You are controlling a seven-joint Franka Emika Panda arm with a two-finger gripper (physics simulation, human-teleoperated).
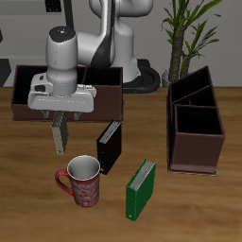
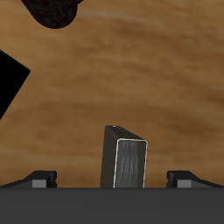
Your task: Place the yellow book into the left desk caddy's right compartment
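Note:
The yellow book (image 1: pixel 60 137) stands upright on the table, nearer the back than the mug; it also shows in the wrist view (image 2: pixel 127 162). My gripper (image 1: pixel 59 117) is straight above it. It is open, with its fingertips (image 2: pixel 39 179) wide apart on either side of the book's top and clear of it. The left desk caddy (image 1: pixel 196 142) stands at the far side of the table, behind the gripper. Its right compartment (image 1: pixel 198 123) is the dark section at its right end.
A black book (image 1: pixel 109 146) stands beside the yellow book, with a red mug (image 1: pixel 83 181) and a green book (image 1: pixel 140 187) nearer the front edge. The other caddy (image 1: pixel 109 93) stands at the right of the table. The mug (image 2: pixel 57 10) and the black book (image 2: pixel 10 83) also show in the wrist view.

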